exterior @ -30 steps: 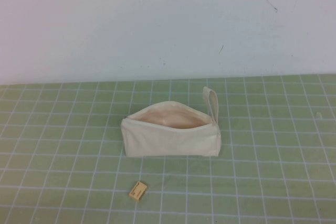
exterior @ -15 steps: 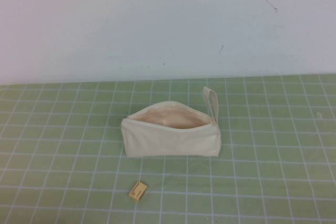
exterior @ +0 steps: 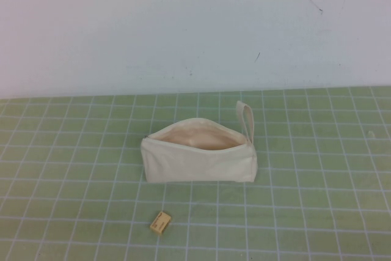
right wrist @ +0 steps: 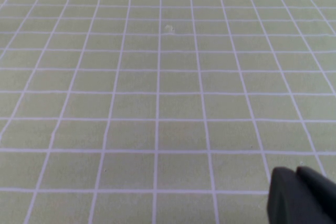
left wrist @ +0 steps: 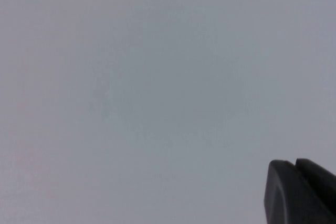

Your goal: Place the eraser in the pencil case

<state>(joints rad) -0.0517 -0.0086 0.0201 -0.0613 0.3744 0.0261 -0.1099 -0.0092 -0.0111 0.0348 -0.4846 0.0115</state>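
Green grid bench [exterior: 317, 200]: eraser [exterior: 160, 222] lower centre, untouched, near open pencil case [exterior: 198, 158]. Left gripper [left wrist: 302, 192] raised, right gripper [right wrist: 302, 195] parked; both jaws closed. Next: reach, pinch eraser.

A plain robot test bench, of a laboratory kind, was shown rather than a home. The table was covered by a green mat [exterior: 317, 151] printed with a white grid, as is used on work surfaces. Behind it a bare white wall [exterior: 183, 29] was seen, marked with a few thin dark scratches. No furniture or decoration was placed around. The same green grid was seen from the right wrist camera.
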